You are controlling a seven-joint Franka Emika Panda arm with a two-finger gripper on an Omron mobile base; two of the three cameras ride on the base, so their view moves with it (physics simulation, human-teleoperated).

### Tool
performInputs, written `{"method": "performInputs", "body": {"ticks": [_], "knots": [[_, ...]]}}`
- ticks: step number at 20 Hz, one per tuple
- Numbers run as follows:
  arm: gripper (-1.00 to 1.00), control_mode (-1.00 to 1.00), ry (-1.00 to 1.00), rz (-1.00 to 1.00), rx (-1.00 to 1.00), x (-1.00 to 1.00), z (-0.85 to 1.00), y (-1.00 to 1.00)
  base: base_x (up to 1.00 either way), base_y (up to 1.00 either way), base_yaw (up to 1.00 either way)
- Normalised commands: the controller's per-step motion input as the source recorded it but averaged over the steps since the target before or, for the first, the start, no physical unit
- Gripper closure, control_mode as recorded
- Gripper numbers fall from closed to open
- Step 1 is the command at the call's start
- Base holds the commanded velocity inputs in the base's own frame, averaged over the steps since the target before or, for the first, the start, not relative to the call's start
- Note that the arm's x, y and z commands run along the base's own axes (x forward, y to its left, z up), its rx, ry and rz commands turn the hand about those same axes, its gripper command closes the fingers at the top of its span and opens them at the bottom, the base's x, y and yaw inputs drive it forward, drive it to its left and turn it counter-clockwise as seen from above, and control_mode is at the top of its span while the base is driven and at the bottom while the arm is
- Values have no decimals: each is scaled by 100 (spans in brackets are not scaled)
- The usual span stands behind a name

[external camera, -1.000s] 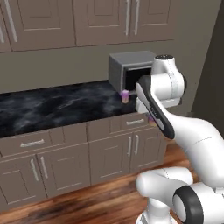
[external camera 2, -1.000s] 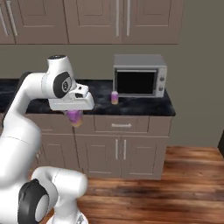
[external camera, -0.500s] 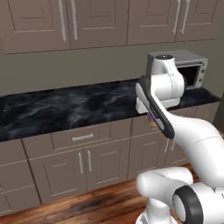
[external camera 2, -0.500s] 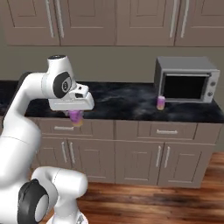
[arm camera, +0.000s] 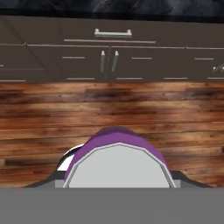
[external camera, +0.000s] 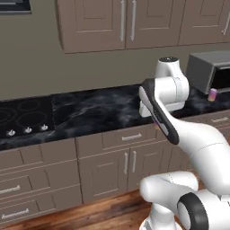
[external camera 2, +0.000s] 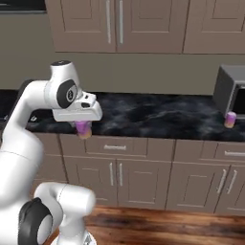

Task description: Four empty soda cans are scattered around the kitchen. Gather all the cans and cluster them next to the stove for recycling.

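A purple soda can [external camera 2: 84,128] hangs under my hand, just in front of the counter's edge, with my gripper [external camera 2: 83,125] shut on it. In the hand view its silver top and purple rim [arm camera: 117,158] sit between my fingertips, over the wood floor. A second purple can [external camera: 212,94] stands on the counter beside the microwave; it also shows at the far right of the right base view [external camera 2: 230,119]. The black glass stove [external camera: 23,116] with silver knobs lies at the counter's left end.
The grey microwave [external camera: 210,69] stands on the dark marble counter [external camera: 99,110] at the right. Lower cabinets with drawers [external camera 2: 115,148] run under the counter, upper cabinets [external camera: 121,22] above it. The wood floor [arm camera: 109,109] lies below my hand.
The whole picture has shifted right as the base drove left: the microwave slid to the right edge and the stove came into view. The can stays in my gripper.
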Motion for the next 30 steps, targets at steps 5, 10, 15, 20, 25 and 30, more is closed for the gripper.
{"method": "performInputs", "body": {"ticks": [5,10,15,20,25,30], "knots": [[100,100,0,0,0,0,0,0,70,48,1],[100,100,0,0,0,0,0,0,70,33,0],[100,100,0,0,0,0,0,0,18,51,1],[100,100,0,0,0,0,0,0,-4,62,4],[100,100,0,0,0,0,0,0,12,49,2],[100,100,0,0,0,0,0,0,34,29,1]]}}
